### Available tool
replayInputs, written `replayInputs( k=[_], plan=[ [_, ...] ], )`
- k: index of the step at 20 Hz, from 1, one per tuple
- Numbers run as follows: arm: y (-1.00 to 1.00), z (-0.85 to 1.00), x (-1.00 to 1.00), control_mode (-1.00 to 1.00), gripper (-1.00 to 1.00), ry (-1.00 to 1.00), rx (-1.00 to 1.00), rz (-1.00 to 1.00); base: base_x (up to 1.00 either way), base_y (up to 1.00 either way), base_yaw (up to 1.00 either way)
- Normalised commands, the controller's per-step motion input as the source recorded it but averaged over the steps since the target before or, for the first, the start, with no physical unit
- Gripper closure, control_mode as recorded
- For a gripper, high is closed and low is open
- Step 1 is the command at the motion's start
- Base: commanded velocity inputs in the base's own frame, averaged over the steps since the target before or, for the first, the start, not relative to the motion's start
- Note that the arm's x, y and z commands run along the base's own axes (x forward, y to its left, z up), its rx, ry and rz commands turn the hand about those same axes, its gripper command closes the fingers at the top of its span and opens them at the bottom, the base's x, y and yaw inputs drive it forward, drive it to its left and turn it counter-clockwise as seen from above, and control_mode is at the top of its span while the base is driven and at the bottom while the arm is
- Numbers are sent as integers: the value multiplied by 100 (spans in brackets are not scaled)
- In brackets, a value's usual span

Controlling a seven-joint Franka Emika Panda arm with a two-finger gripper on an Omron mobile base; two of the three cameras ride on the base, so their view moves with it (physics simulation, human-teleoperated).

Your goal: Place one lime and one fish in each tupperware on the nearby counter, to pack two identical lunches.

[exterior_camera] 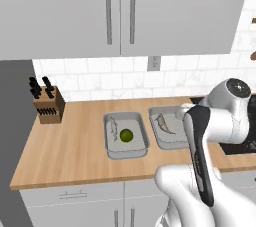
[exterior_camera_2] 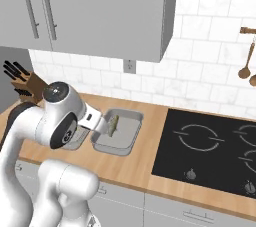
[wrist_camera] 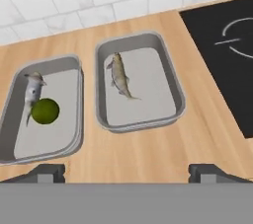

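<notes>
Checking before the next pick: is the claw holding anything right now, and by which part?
Nothing is held. The claw is open above the counter, in front of both containers.

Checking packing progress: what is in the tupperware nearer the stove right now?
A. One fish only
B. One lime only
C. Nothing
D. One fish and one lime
A: the tupperware nearer the stove holds one fish; the only lime lies in the other tupperware.
</notes>
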Motion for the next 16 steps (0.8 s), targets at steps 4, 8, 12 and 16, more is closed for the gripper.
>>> replayInputs(
  k=[4,8,12,16],
  plan=[
    [1,6,-25,100,-100,-1,-1,0,-75,9,1],
    [0,0,0,100,-100,0,0,0,-100,37,12],
    [0,0,0,100,-100,0,0,0,-72,27,50],
    [0,0,0,100,-100,0,0,0,-2,11,91]
  ],
)
